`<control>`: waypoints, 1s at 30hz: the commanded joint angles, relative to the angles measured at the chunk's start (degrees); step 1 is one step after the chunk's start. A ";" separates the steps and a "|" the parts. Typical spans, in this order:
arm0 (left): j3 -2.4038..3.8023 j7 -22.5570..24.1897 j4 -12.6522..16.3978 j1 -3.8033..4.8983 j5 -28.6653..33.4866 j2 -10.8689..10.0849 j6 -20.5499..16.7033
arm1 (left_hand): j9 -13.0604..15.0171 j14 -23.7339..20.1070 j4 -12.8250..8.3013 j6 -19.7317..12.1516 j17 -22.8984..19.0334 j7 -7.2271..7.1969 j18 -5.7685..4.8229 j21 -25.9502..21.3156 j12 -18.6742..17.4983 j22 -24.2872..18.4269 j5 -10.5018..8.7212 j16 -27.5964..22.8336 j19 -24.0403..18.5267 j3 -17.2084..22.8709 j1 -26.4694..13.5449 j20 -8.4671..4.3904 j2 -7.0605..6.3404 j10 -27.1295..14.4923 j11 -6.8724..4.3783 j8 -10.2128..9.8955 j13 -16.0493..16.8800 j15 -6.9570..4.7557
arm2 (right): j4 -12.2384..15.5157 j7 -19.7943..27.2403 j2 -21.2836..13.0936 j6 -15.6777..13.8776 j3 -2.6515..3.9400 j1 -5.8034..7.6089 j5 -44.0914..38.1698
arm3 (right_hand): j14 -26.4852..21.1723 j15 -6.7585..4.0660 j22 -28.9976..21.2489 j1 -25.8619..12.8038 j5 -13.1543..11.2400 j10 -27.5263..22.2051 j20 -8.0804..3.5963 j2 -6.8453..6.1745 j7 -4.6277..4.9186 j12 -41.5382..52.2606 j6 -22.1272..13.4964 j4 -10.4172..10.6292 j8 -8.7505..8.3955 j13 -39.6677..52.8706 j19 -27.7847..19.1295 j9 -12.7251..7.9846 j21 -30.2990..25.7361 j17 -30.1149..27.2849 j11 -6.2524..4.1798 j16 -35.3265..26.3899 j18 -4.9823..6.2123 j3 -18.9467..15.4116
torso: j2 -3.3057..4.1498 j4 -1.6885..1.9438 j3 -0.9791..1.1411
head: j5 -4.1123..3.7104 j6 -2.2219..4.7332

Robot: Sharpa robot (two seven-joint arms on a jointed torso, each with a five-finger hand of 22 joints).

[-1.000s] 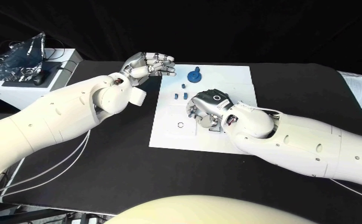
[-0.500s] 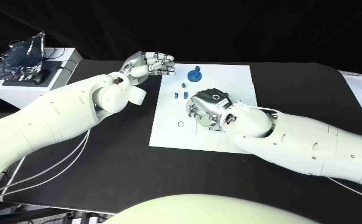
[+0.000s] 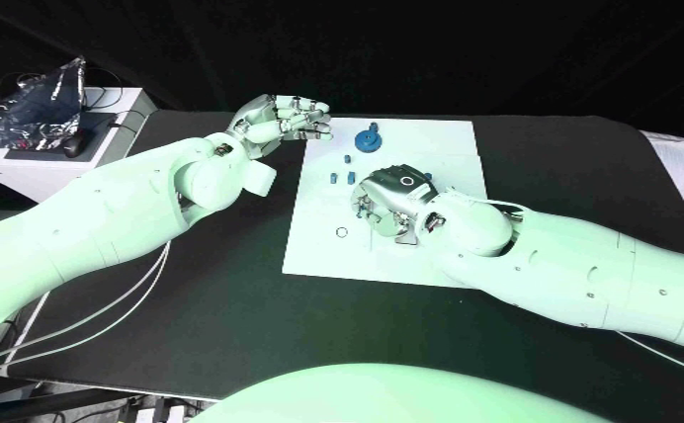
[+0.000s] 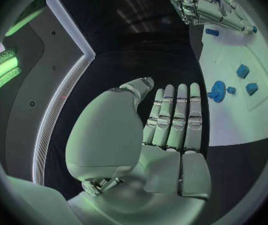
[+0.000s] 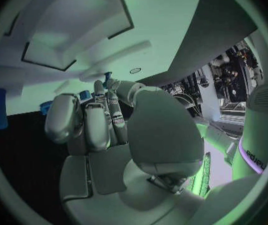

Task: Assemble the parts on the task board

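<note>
The white task board (image 3: 428, 161) lies mid-table. A round blue part with a peg (image 3: 370, 140) stands near its far edge, with small blue pieces (image 3: 342, 179) just in front of it and a small ring (image 3: 342, 234) nearer me. My right hand (image 3: 392, 204) hovers low over the board's middle, fingers curled down; a small blue part (image 5: 106, 77) shows at its fingertips. My left hand (image 3: 281, 121) hangs by the board's far left corner, fingers held out straight together (image 4: 171, 117), holding nothing. The left wrist view shows the round part (image 4: 217, 91) and my right hand (image 4: 203, 7).
A white box with crinkled foil (image 3: 50, 107) stands at the table's back left. Cables (image 3: 86, 314) trail along the left side. A pale sheet (image 3: 664, 151) lies at the right edge. Another blue piece (image 5: 0, 108) lies on the board, just past my right hand.
My right hand has held its place over the board. The left hand has stayed where it was.
</note>
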 commanded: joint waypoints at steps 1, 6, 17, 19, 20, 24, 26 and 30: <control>0.05 0.15 0.17 0.04 0.40 0.03 1.02 | -0.05 0.25 0.02 0.00 0.05 0.46 0.71 -0.28 -0.30 -0.05 -0.28 -0.20 0.47 0.36 0.37 0.01 -0.12 -0.12 0.46 0.02 0.04 -0.06 | -0.35 0.10 0.08 2.42 -0.17 -0.17 -0.75 | 2.58 -0.13 2.85 -0.22 0.27 2.55 0.13 0.08 0.38 -0.28 -0.39 -0.18 0.13 0.05 0.25 0.13 -0.52 -0.17 -2.41 0.15 -0.29 0.23 | 0.00 0.03 -0.01 | -0.04 -0.13; 0.05 0.10 0.13 0.04 0.40 0.03 1.05 | -0.05 0.25 0.02 0.00 0.05 0.46 0.71 -0.28 -0.30 -0.05 -0.28 -0.20 0.47 0.36 0.37 0.01 -0.12 -0.12 0.46 0.02 0.04 -0.06 | -0.37 0.97 0.09 2.10 -0.23 -0.17 -0.49 | 2.43 0.76 2.73 -1.73 3.88 -0.02 0.74 -1.64 1.32 -1.85 -2.59 -0.27 -0.95 -0.43 -0.27 -0.04 -1.54 -0.48 -1.36 0.47 -0.17 -1.50 | 0.01 0.01 -0.02 | 0.01 -0.25; 0.05 -0.03 -0.05 0.03 0.40 0.09 1.08 | -0.05 0.25 0.02 0.00 0.05 0.46 0.71 -0.28 -0.30 -0.05 -0.28 -0.20 0.47 0.36 0.37 0.01 -0.12 -0.12 0.46 0.02 0.04 -0.06 | 0.49 1.73 -0.30 2.19 -0.29 -0.22 -0.09 | 2.29 1.32 2.57 -2.70 4.41 -2.37 1.27 -3.19 1.62 -1.83 -3.85 -0.03 -2.06 -1.10 -0.63 -0.69 -2.37 -0.75 -0.76 0.74 -0.01 -2.52 | -0.03 -0.04 0.02 | 0.20 -0.52; 0.05 -0.06 -0.07 0.03 0.40 0.07 1.09 | -0.05 0.25 0.02 0.00 0.05 0.46 0.71 -0.28 -0.30 -0.05 -0.28 -0.20 0.47 0.36 0.37 0.01 -0.12 -0.12 0.46 0.02 0.04 -0.06 | 0.55 1.66 -0.35 2.04 -0.29 -0.24 -0.07 | 2.28 1.32 2.56 -2.73 4.42 -2.38 1.28 -3.22 1.62 -1.82 -3.86 -0.03 -2.08 -1.11 -0.64 -0.70 -2.40 -0.78 -0.76 0.73 0.00 -2.54 | -0.03 -0.04 0.02 | 0.20 -0.52; 0.05 -0.07 -0.07 0.03 0.40 0.07 1.09 | -0.05 0.25 0.02 0.00 0.05 0.46 0.71 -0.28 -0.30 -0.05 -0.28 -0.20 0.47 0.36 0.37 0.01 -0.12 -0.12 0.46 0.02 0.04 -0.06 | 0.57 1.62 -0.37 1.95 -0.29 -0.24 -0.07 | 2.28 1.32 2.56 -2.73 4.42 -2.38 1.28 -3.22 1.62 -1.82 -3.86 -0.03 -2.08 -1.11 -0.64 -0.70 -2.40 -0.78 -0.76 0.73 0.00 -2.54 | -0.03 -0.04 0.02 | 0.20 -0.52; 0.05 -0.10 -0.09 0.03 0.40 0.08 1.11 | -0.05 0.25 0.02 0.00 0.05 0.46 0.71 -0.28 -0.30 -0.05 -0.28 -0.20 0.47 0.36 0.37 0.01 -0.12 -0.12 0.46 0.02 0.04 -0.06 | 0.64 1.37 -0.40 1.66 -0.30 -0.26 -0.08 | 2.23 1.38 2.52 -2.92 4.58 -2.62 1.36 -3.48 1.70 -1.81 -4.08 0.07 -2.30 -1.19 -0.70 -0.85 -2.58 -0.92 -0.69 0.71 0.04 -2.68 | -0.02 -0.01 0.03 | 0.23 -0.56; 0.05 -0.14 -0.10 0.03 0.40 0.08 1.14 | -0.05 0.25 0.02 0.00 0.05 0.46 0.71 -0.28 -0.30 -0.05 -0.28 -0.20 0.47 0.36 0.37 0.01 -0.12 -0.12 0.46 0.02 0.04 -0.06 | 0.68 1.24 -0.43 1.47 -0.30 -0.26 -0.08 | 2.23 1.39 2.50 -2.95 4.62 -2.71 1.38 -3.52 1.71 -1.82 -4.11 0.09 -2.34 -1.22 -0.71 -0.89 -2.63 -0.89 -0.66 0.76 0.05 -2.70 | -0.01 0.01 0.03 | 0.24 -0.61; 0.05 -0.22 -0.13 0.03 0.40 0.07 1.14 | -0.05 0.25 0.02 0.00 0.05 0.46 0.71 -0.28 -0.30 -0.05 -0.28 -0.20 0.47 0.36 0.37 0.01 -0.12 -0.12 0.46 0.02 0.04 -0.06 | 0.68 0.98 -0.48 0.61 -0.30 -0.27 -0.10 | 2.17 1.49 2.33 -2.98 4.79 -3.30 1.49 -3.78 1.83 -1.88 -4.30 0.10 -2.57 -1.38 -0.88 -1.06 -3.14 -1.05 -0.52 0.74 0.14 -2.73 | -0.01 -0.02 0.03 | 0.23 -0.63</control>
